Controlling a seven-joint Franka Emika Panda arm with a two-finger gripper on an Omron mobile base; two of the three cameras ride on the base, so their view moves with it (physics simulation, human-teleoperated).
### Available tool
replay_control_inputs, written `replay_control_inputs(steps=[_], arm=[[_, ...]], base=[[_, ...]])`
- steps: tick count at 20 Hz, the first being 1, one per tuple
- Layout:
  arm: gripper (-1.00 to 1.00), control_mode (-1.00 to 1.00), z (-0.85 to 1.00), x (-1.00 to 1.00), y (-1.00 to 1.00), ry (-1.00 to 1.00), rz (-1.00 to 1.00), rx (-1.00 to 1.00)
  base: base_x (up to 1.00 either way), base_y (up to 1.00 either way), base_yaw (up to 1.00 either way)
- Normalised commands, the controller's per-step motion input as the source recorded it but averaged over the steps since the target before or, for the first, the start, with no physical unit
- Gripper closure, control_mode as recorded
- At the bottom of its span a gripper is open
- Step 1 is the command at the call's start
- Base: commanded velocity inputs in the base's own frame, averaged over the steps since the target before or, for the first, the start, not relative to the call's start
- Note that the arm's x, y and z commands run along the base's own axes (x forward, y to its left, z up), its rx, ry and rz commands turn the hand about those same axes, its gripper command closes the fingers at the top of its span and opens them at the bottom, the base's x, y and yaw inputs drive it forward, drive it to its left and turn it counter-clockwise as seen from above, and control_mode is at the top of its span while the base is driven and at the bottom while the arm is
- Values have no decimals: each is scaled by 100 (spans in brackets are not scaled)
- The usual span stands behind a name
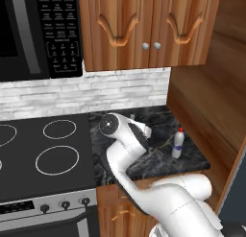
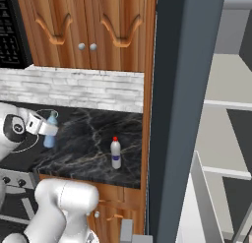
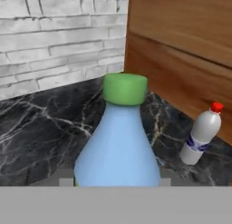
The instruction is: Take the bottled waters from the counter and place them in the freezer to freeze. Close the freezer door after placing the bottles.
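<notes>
My gripper is shut on the green-capped bottled water, whose pale blue body stands upright between the finger tips. From the right base, the same bottle sits at the left end of the black marble counter, with the gripper clamped on its upper part. The red-capped bottled water stands upright and alone near the counter's right front corner. The freezer rises right of the counter, and its light grey interior shows. I cannot make out the freezer door.
A black glass stovetop with white rings lies left of the counter. A wooden side wall closes the counter's right end. Wooden cabinets and a microwave hang overhead, and a white brick backsplash runs behind.
</notes>
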Motion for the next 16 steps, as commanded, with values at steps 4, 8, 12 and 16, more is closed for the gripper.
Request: replay_control_inputs(steps=[4, 8, 12, 16], arm=[[100, -100, 89, -41, -19, 14, 31, 3], [100, -100, 64, -18, -47, 8, 10, 0], [100, -100, 67, -24, -44, 0, 1, -1], [100, -100, 55, -49, 0, -9, 1, -10]], base=[[0, 0, 0], [0, 0, 0], [0, 0, 0], [0, 0, 0]])
